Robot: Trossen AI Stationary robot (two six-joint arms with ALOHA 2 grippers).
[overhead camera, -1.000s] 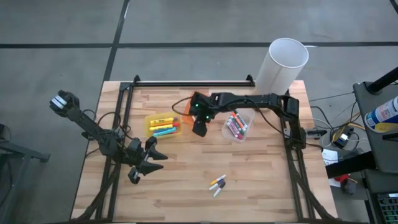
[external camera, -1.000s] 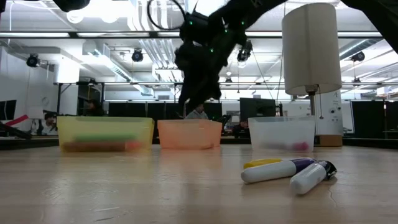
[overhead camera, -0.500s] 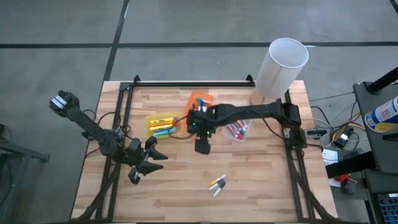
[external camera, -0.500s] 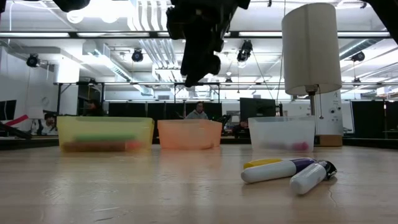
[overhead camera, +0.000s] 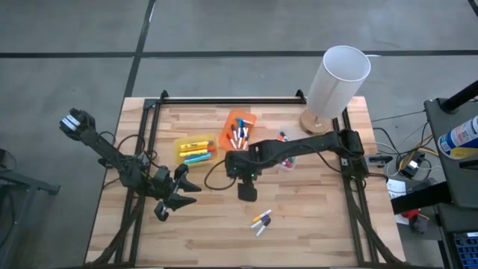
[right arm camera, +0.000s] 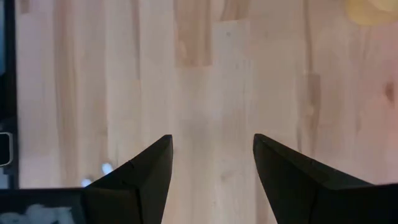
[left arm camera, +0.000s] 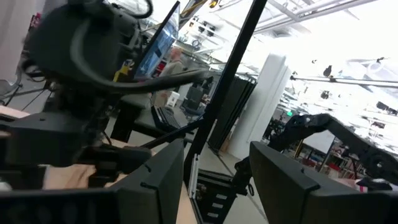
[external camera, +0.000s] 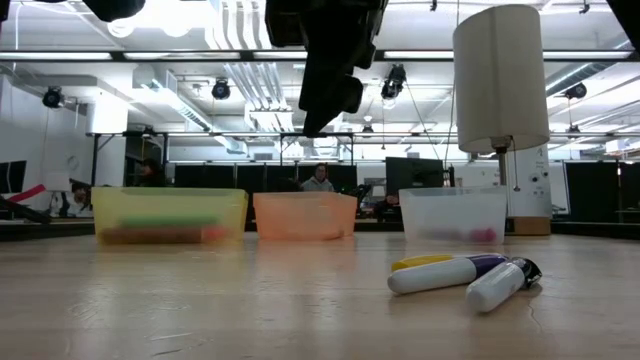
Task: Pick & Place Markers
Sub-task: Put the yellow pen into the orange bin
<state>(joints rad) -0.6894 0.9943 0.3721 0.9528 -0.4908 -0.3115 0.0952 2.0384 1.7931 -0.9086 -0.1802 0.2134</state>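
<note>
Three markers (overhead camera: pixel 261 221) lie loose near the table's near edge, white ones with a yellow, a purple and a black cap; in the low view the markers (external camera: pixel 462 273) lie side by side. More markers fill the yellow bin (overhead camera: pixel 196 151), the orange bin (overhead camera: pixel 239 129) and the clear bin (overhead camera: pixel 286 158). My right gripper (overhead camera: pixel 247 193) hovers open and empty above the table's middle, short of the loose markers; its fingers (right arm camera: pixel 137 171) look down on bare wood. My left gripper (overhead camera: pixel 187 187) waits open at the table's left.
A tall white tube (overhead camera: pixel 336 81) stands on a wooden disc at the far right corner. A black rail (overhead camera: pixel 228 98) runs along the far edge. Bare wood lies between the bins and the loose markers. A person (external camera: pixel 318 180) sits in the room behind.
My right gripper has swung from above the orange bin toward the table's near edge, coming closer to the loose markers and rising out of the low view's middle. The orange bin and its markers have come into view. My left arm has kept still.
</note>
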